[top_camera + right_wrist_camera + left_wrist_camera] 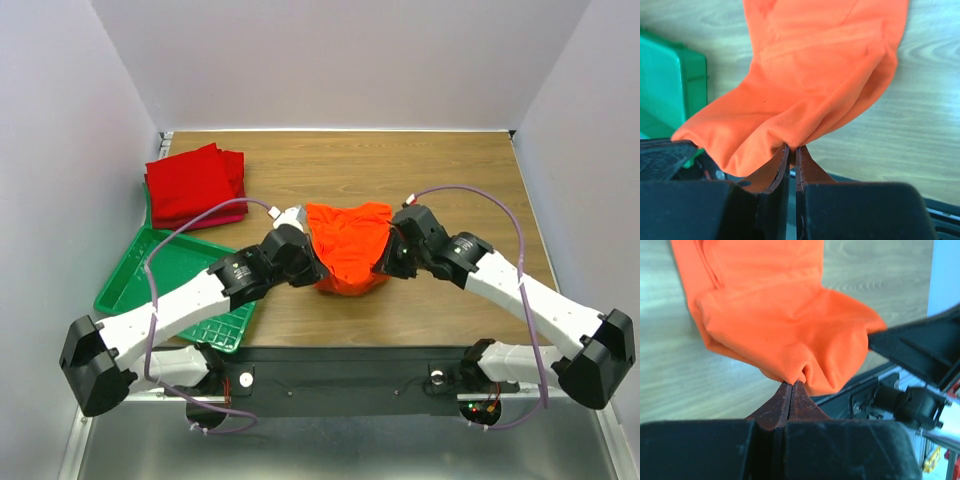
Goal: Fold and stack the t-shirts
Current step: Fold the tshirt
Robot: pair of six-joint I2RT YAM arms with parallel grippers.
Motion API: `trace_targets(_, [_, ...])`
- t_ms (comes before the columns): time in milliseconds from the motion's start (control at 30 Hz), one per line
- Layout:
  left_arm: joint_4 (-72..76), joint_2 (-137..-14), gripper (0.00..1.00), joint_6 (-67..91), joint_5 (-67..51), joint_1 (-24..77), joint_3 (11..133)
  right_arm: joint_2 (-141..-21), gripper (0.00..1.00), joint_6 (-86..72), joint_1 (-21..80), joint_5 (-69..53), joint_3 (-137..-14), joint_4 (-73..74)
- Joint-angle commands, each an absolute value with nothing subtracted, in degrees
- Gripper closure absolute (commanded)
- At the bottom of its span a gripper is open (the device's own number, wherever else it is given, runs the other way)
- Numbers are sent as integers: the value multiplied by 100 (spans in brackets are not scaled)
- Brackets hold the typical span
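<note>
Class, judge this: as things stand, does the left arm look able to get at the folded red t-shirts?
Probably not yet: the left tool is shut on the orange t-shirt, which the right tool also grips. Otherwise the way looks free: only the green tray lies before the red t-shirts.

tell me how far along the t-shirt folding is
Done: folded red t-shirts lie stacked at the far left. In hand: the orange t-shirt, pinched by the left fingers and right fingers, partly lifted. Left: finish folding it and stack it on the red ones.
</note>
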State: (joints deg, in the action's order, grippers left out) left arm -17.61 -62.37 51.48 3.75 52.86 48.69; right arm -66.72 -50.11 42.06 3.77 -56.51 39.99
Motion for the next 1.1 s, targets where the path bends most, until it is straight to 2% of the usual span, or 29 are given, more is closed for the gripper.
trace_targets(0, [-1618,-6398,100,4790,291,4871,5299,-6907,97,-4808,4228,905,-6107,3955])
trace_targets(400, [-1415,-7057,100,4210,-421,4096,5739,-7743,97,-4395,3894,1204,-6899,3999])
trace_targets(1067, [-1459,-8622,100,3270,-1257,3156,7057,-9210,97,-3709,3068,906,-8217,3990])
